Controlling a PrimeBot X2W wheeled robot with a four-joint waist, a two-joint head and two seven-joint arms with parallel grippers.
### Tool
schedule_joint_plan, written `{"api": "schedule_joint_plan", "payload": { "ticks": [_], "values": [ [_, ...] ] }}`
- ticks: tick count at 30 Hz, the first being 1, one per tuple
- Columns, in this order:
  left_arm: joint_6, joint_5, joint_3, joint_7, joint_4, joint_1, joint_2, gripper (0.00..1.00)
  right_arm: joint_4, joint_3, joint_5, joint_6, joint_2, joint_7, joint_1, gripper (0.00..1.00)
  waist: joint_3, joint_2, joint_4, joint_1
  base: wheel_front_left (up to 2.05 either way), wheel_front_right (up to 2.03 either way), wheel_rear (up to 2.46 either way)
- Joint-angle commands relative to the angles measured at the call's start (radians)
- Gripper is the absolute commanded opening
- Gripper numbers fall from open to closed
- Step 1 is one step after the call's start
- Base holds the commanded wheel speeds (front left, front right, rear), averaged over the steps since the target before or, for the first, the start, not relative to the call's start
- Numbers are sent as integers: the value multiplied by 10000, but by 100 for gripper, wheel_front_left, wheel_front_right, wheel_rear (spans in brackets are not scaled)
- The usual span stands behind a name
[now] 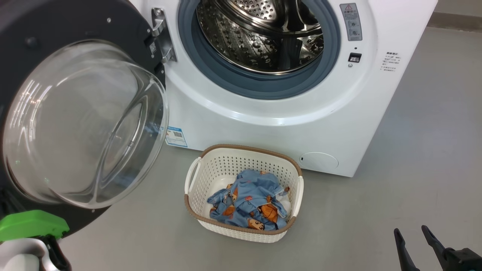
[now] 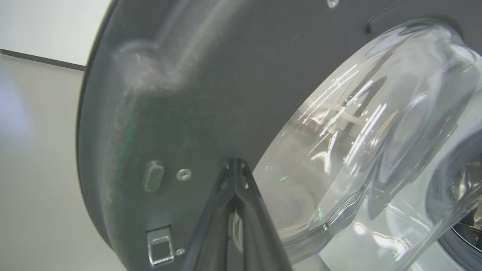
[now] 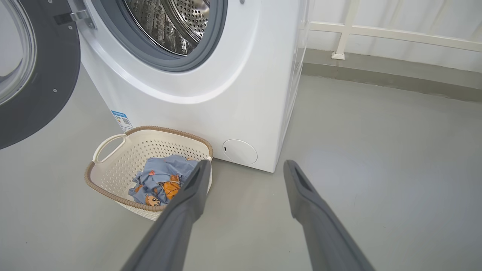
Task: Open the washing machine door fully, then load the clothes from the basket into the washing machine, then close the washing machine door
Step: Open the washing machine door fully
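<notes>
My left gripper (image 2: 235,163) has its fingers pinched together on nothing, tips up at the dark inner face of the washing machine door (image 1: 86,124), just beside the glass bowl; I cannot tell whether they touch it. The right gripper (image 1: 410,229) hangs with its jaws wide apart and empty, high over the floor (image 1: 414,150), well apart from the basket (image 1: 248,148). The basket sits just before the washing machine (image 1: 263,124) with the clothes (image 1: 250,203) bunched inside. The door is swung well out, but I cannot tell if it is at its stop. My worries: the pinched tips could skid off the rim onto the curved glass and lose the push. A door left short of its stop might drift back across the reach to the drum (image 1: 260,34). The right fingers could hook the basket's perforated wall rather than cloth and drag it. A trailing sleeve could lie over the grey gasket (image 1: 263,84) and be caught at closing. The left wrist view gives me the fingertips against the door and a metal latch (image 2: 160,244), where the head view offers a green cover (image 1: 32,224) on that arm. The right wrist view adds the machine's side and a white rail (image 3: 376,34) along the wall.
</notes>
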Motion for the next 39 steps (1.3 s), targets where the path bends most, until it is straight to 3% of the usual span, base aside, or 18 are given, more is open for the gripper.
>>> {"api": "schedule_joint_plan", "payload": {
  "ticks": [1, 23, 34, 38, 39],
  "values": [
    [-93, -28, 489, -108, 146, -597, 539, 0, -170, 272, 3, 16, -114, -118, -145, 100, -37, 0, -16, 0, 0, 0, 0],
    [-847, 1671, 1888, -121, 2027, -1832, 438, 0, -73, 250, -25, 16, -7, -118, -66, 100, -263, 0, -105, 0, 0, 0, 0],
    [-1412, 1987, 2034, -121, 1352, -1418, -394, 0, -48, 220, 12, 16, 53, -118, 26, 100, -485, 0, -60, 0, 0, 0, 0],
    [-1445, 2058, 1817, -122, 537, -1124, -699, 0, -53, 239, 18, 16, 90, -118, 32, 100, -561, 0, -60, 0, 0, 0, 0],
    [-1446, 2077, 1762, -122, 243, -1041, -749, 5, -57, 254, 21, 16, 96, -118, 28, 100, -576, 0, -68, 0, 0, 0, 0]
  ]
}}
